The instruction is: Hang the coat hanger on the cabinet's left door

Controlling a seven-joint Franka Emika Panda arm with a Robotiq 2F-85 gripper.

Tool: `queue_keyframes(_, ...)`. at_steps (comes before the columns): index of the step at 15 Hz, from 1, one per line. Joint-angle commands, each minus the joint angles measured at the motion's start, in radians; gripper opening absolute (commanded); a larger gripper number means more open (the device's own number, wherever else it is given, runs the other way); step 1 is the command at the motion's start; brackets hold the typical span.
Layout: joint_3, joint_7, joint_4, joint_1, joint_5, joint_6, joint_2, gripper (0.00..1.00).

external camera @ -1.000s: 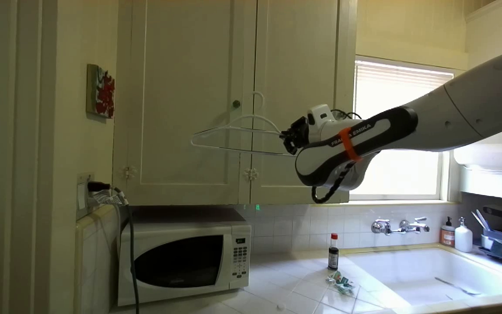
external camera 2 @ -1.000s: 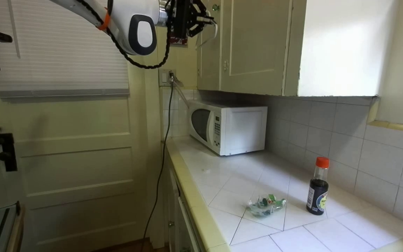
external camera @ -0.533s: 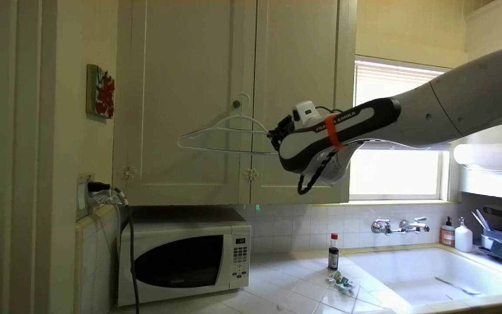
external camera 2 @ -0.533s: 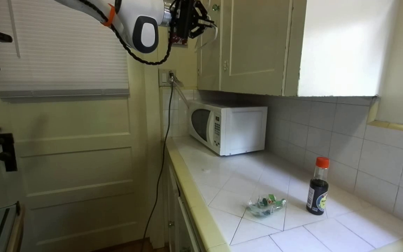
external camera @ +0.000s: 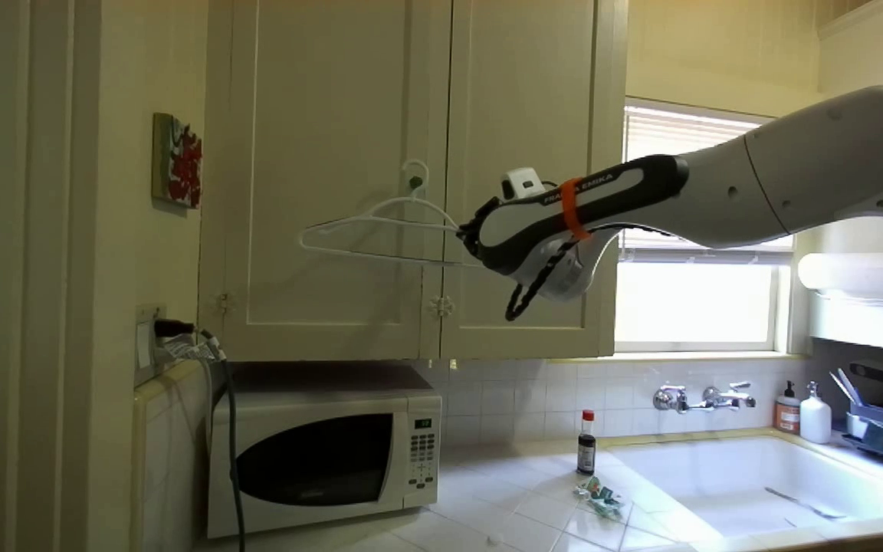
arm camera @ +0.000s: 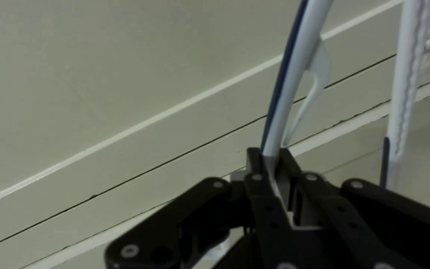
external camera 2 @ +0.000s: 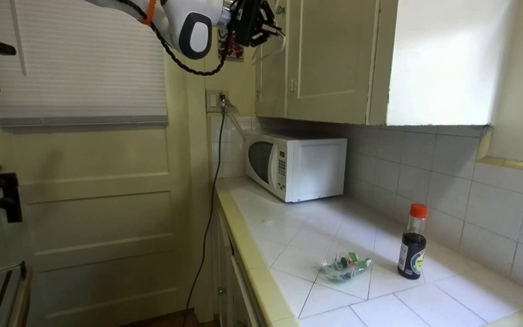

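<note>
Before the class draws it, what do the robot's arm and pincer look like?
The arm is pale grey and white, smooth and rounded, with black trim, FRANKA EMIKA lettering partly covered by an orange band, and a twisted-looking black cable. The pincer is black and angular, with jointed links and pale round screw heads. Near it is a white casing.

Below the pincer point(external camera: 463, 232), a white-tiled counter point(external camera 2: 288, 236) with yellow edging point(external camera 2: 254, 263) meets a tiled backsplash point(external camera 2: 493, 213). Right of the pincer in an exterior view, a bright window point(external camera: 706, 307) with a partly lowered blind point(external camera: 687, 121); lower down, a white sink point(external camera: 702, 475). Left of the pincer in an exterior view, a cream panelled door point(external camera 2: 102, 218) bearing a pale shade point(external camera 2: 84, 68).
</note>
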Motion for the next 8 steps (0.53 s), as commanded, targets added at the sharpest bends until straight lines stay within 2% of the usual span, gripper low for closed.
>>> queue_keyframes(1, -0.022, -0.032, 0.051, 0.016, 0.052, -0.067, 0.023, 0.03)
queue_keyframes(8, -0.083, -0.018, 0.052, 0.044, 0.035, -0.120, 0.043, 0.03)
